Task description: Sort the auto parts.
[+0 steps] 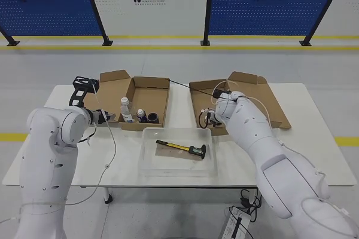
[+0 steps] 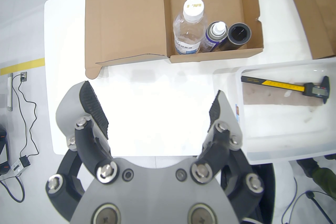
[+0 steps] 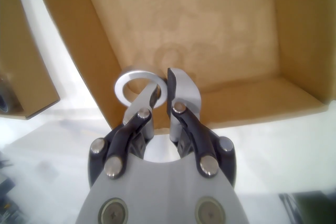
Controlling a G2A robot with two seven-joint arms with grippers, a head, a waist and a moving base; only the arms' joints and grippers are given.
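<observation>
Steel ring [image 3: 118,90], flat and round and so with no long axis to line up, is clamped by its band in the right gripper [image 3: 162,86]: one finger goes through the hole and the other presses from outside. It hangs at the front left corner of the right box [image 3: 210,25], which sits toward the rear right of the table [image 1: 323,155]. The ring is just above the box's near wall, and the bare cardboard floor lies ahead of the fingertips and below them. The drop seems to turn on that offset: a little farther inward and the ring should fall clear of the wall. The left gripper [image 2: 153,93] hangs spread wide and empty over the table's left end, well apart from the ring, so the right arm is plainly the nearer. A caliper [image 2: 286,86] lies in the tray [image 2: 288,130] at the middle of the front edge, its length roughly along that edge.
</observation>
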